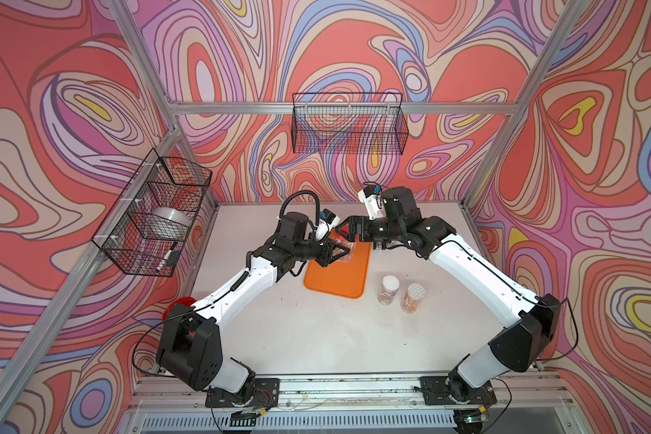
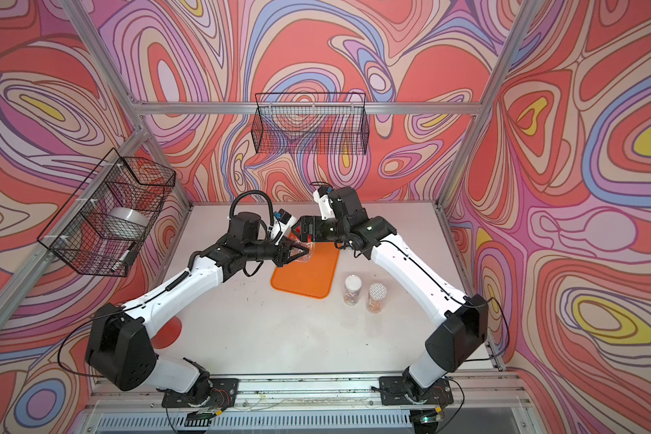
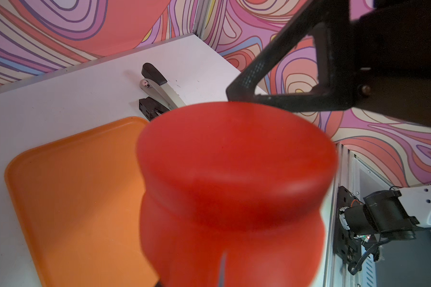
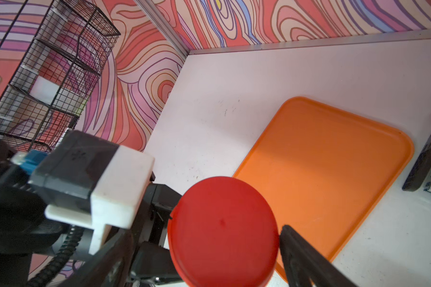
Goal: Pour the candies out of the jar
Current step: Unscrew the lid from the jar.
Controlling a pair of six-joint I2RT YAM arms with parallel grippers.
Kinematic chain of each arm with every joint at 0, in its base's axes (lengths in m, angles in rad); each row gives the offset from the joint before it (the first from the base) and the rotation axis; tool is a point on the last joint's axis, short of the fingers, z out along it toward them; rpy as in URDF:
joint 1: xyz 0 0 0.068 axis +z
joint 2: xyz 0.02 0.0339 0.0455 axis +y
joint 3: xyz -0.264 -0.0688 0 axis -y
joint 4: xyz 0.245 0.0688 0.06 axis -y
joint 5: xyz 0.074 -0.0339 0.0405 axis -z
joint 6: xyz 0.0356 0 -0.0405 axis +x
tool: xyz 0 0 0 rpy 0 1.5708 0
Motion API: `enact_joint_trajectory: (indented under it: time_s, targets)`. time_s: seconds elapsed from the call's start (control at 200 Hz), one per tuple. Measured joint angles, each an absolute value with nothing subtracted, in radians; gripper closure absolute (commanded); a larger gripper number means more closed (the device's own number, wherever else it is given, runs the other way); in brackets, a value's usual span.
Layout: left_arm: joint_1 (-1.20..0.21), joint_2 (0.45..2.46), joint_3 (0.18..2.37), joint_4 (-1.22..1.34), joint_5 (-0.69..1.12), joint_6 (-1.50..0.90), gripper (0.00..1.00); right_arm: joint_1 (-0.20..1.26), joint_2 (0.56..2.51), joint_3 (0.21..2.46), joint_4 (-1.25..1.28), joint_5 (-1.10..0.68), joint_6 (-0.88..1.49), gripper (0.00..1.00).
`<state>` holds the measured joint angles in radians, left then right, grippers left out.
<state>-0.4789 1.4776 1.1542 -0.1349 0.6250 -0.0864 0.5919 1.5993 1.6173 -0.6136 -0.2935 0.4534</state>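
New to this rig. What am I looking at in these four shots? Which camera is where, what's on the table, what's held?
Two robot arms are bolted at the near edge of the table. Each ends in a two-fingered pincer. Two pictures look down from one overhead stereo camera. The other two come from a camera on each arm's wrist. On the table lie an orange tray, a white-lidded jar and a pattern-lidded jar standing beside it, and a stapler. The left pincer is shut on a clear jar above the tray. The right pincer straddles that jar's red lid; whether it grips is unclear.
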Motion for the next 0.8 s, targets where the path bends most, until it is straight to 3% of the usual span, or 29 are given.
enact_joint_trajectory:
  time_s: [0.245,0.466,0.531,0.656,0.796]
  targets:
    - [-0.479,1.478,1.154,-0.135,0.627,-0.086,0.78,0.62,1.635,1.617,-0.615,-0.221,0.445,0.11]
    - [-0.479,1.48,1.154,-0.136,0.625,-0.094,0.75,0.624,1.647,1.617,-0.607,-0.192,0.436,0.38]
    - [-0.479,1.48,1.154,-0.136,0.624,-0.1,0.66,0.624,1.648,1.616,-0.606,-0.192,0.438,0.44]
    - [-0.479,1.48,1.155,-0.136,0.623,-0.104,0.34,0.623,1.646,1.601,-0.582,-0.191,0.445,0.48]
    - [-0.482,1.481,1.155,-0.116,0.628,-0.118,0.14,0.624,1.638,1.571,-0.561,-0.186,0.459,0.5]
